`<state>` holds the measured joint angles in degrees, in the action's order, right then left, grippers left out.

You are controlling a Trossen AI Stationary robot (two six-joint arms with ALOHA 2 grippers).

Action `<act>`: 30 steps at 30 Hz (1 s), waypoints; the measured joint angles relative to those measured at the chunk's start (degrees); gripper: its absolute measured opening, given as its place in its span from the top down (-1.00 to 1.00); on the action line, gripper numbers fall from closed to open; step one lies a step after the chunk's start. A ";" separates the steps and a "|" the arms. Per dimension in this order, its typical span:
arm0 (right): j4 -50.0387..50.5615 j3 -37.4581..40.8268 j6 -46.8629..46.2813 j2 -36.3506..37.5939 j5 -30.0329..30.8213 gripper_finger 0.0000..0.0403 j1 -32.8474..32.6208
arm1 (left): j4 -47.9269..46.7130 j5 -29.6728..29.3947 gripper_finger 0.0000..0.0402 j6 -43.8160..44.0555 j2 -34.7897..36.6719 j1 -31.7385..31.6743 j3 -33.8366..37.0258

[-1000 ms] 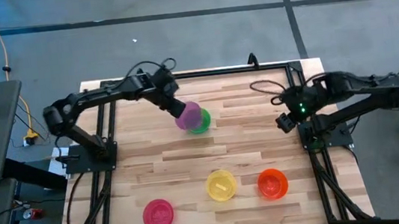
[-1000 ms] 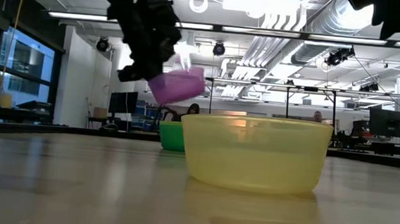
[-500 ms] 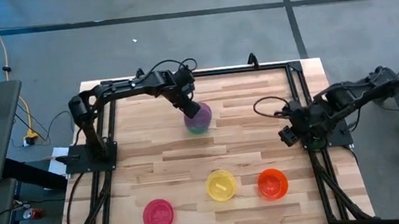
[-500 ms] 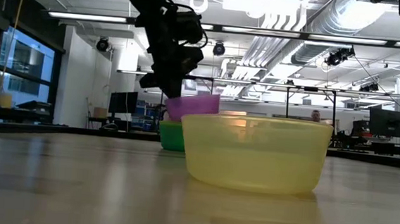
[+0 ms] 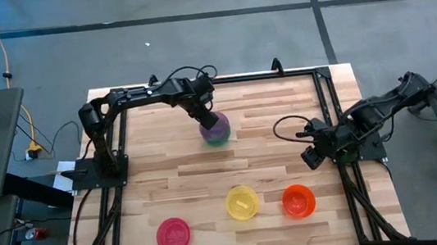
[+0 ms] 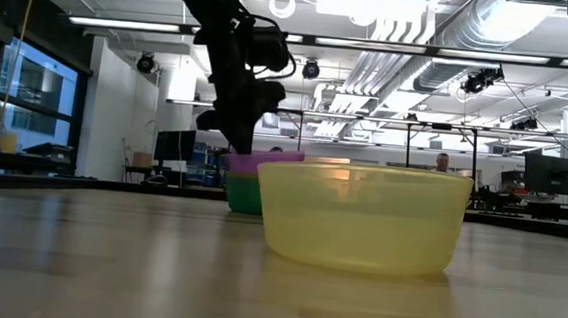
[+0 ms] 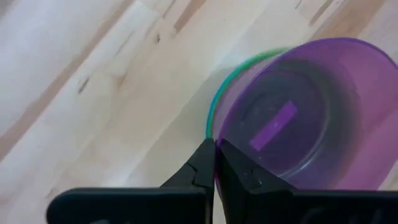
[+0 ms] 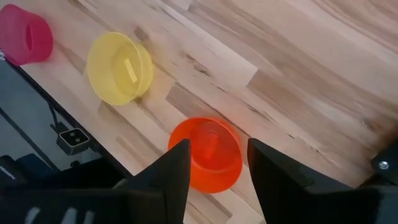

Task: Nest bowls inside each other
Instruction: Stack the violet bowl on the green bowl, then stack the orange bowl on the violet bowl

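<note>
Lowered since the earlier frame, the small round purple plastic bowl (image 5: 216, 125) now sits nested in the green plastic bowl (image 6: 244, 192) at the table's far middle. The left gripper (image 7: 216, 163) is pinched tight on the purple rim, so next it must let go and lift. At the right edge, the right gripper (image 8: 214, 163) waits with fingers spread.

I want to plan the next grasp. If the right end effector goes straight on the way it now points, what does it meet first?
Most likely the orange bowl: it lies directly ahead between the open fingers of the right end effector, though depth is unclear.

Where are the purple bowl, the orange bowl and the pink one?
purple bowl (image 7: 298, 124), left wrist view, inside floor.
orange bowl (image 8: 208, 152), right wrist view, inside floor.
pink bowl (image 5: 173, 235), high view, centre of its inside.
</note>
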<state>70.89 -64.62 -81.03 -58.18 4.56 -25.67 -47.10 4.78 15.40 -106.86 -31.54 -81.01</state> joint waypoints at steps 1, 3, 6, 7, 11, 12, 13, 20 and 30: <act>-0.38 0.00 0.02 -0.02 0.01 0.26 0.00 | -0.44 -0.16 1.00 -0.11 -0.21 0.05 0.09; -1.06 0.00 0.02 -0.02 0.14 0.26 0.00 | 0.70 -0.24 1.00 0.02 -0.97 0.46 -0.08; -2.42 0.00 0.02 -0.02 0.61 0.26 0.00 | -0.02 0.01 1.00 0.02 -1.83 0.76 0.08; -2.63 0.00 0.03 -0.02 0.61 0.26 0.00 | 0.36 0.25 1.00 0.01 -2.09 1.01 0.01; -3.21 0.00 0.02 -0.02 0.83 0.26 0.00 | 0.21 0.99 1.00 -0.07 -2.41 1.72 0.02; -3.19 0.00 0.03 -0.02 0.83 0.26 0.00 | 0.55 1.08 1.00 -0.01 -2.41 1.98 0.02; -3.20 0.00 0.02 -0.02 0.82 0.26 0.00 | 0.77 1.12 0.99 -0.01 -2.41 2.18 0.02; -3.13 0.00 -0.05 -0.02 0.22 0.26 0.00 | 0.62 7.68 0.64 0.00 -2.41 2.59 0.02; 6.35 -0.07 -2.57 -7.73 -9.88 0.26 -2.63 | 0.22 7.54 -0.15 -0.57 -0.03 3.90 0.02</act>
<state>77.23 -64.69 -83.60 -65.90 -5.33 -28.30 -46.88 12.32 14.84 -106.90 -27.64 -80.99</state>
